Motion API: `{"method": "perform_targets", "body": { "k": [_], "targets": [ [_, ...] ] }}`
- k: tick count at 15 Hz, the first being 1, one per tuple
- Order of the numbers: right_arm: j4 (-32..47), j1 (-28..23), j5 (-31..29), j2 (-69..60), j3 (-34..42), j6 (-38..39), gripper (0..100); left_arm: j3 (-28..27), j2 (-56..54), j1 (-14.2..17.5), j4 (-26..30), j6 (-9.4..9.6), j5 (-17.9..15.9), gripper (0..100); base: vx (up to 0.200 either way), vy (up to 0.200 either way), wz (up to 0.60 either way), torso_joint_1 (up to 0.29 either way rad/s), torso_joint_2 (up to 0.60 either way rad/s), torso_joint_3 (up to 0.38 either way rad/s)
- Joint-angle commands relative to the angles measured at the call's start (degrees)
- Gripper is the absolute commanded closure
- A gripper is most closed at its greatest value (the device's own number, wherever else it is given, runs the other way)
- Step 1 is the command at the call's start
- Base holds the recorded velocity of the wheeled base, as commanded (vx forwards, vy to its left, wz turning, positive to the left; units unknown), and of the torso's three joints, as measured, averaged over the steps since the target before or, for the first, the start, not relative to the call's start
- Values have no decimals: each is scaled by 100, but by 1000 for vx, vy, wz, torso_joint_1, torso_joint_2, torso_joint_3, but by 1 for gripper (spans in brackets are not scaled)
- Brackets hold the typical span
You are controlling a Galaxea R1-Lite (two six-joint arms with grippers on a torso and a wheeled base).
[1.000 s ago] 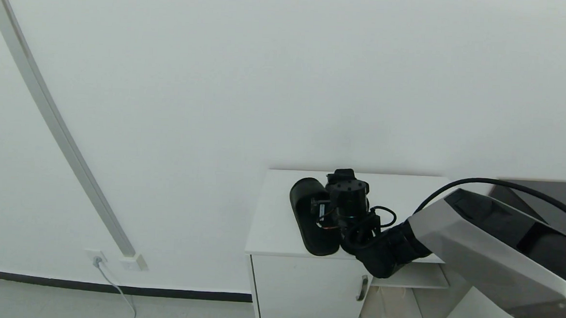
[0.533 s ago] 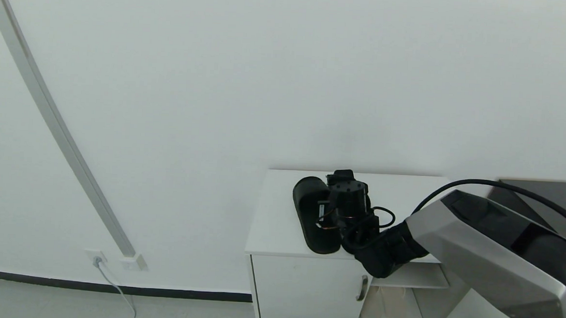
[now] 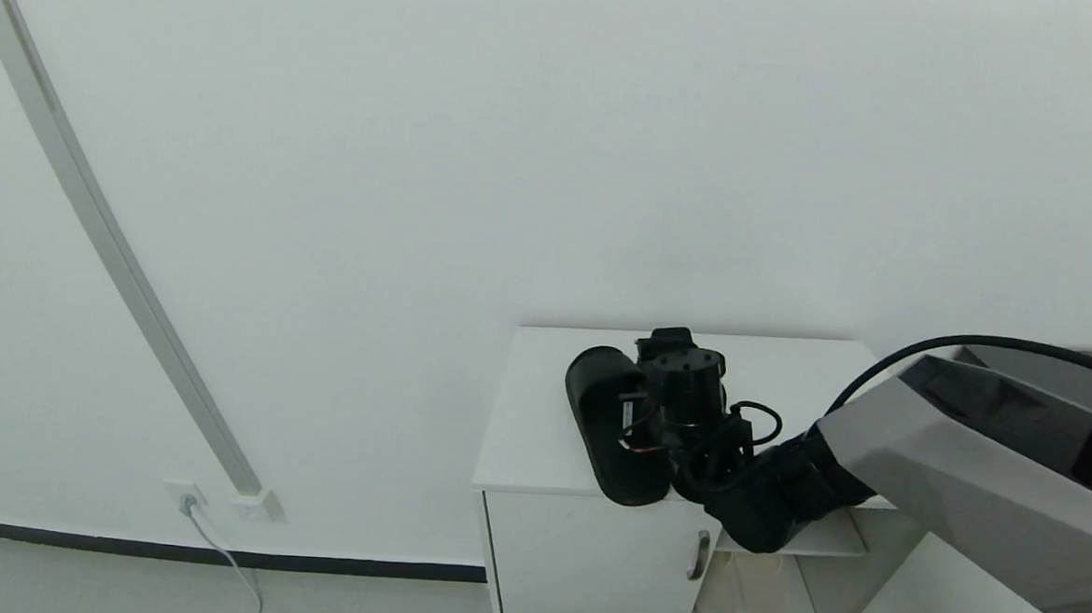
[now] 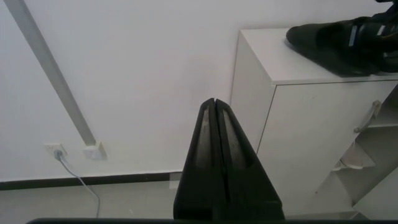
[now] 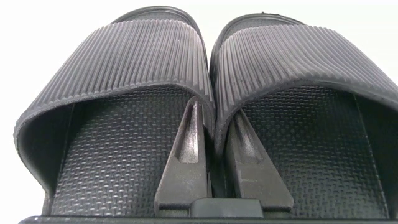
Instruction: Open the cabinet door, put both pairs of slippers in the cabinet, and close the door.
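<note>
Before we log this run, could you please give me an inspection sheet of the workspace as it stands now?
Surface: white cabinet top, bearing the black slippers.
Job's things: black slippers side by side on the cabinet top; white slippers on a lower shelf of the open compartment.
Clutter: nothing seen.
Grippers: right gripper shut on the black slippers' adjoining straps, one finger inside each; left gripper shut, empty, apart from the cabinet.
Cables: black cable along the right arm; cord from a wall socket.
Surroundings: white wall, slanted trunking, dark skirting.
</note>
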Motion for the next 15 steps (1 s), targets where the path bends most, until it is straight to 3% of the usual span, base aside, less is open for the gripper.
{"method": "perform_targets", "body": {
  "k": [1, 8, 13, 15],
  "targets": [
    [-9, 247, 28, -990, 845, 61, 100, 0, 0, 0, 0, -1, -2, 100, 0, 0, 0, 0, 0, 0],
    [18, 783, 28, -2677, 2770, 123, 100, 0, 0, 0, 0, 8, -2, 100, 0, 0, 0, 0, 0, 0],
    [18, 783, 28, -2598, 2814, 237, 100, 0, 0, 0, 0, -1, -2, 100, 0, 0, 0, 0, 0, 0],
    [18, 792, 28, -2598, 2805, 237, 100, 0, 9, 0, 0, -1, -2, 100, -200, 0, 0, 2, 2, 2]
  ]
}}
